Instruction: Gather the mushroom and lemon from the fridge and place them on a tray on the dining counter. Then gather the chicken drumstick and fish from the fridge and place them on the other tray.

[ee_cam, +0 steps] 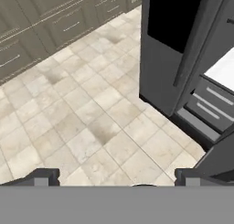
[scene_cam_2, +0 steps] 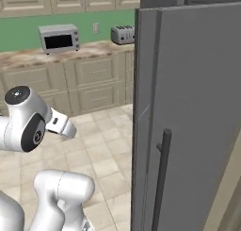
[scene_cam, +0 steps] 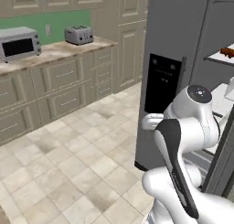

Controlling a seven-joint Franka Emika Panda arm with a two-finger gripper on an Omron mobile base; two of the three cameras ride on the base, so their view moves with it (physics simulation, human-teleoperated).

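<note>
My left base view is showing a reddish-brown item point(scene_cam: 227, 51) lying lengthwise on a fridge shelf point(scene_cam: 218, 59), too small to identify. The right view is showing the fridge door point(scene_cam_2: 188, 117) blocking the interior. My gripper point(ee_cam: 116, 176) is hanging wide open and empty over the floor point(ee_cam: 82, 122).

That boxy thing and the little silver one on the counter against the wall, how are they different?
The microwave is the larger, a wide box with a dark glass front; the toaster is smaller and lower, with slots on top. The microwave stands at the counter's left, the toaster at its right end, nearer the fridge. Both are silvery grey and sit on the same stone-look counter before the green wall.
</note>
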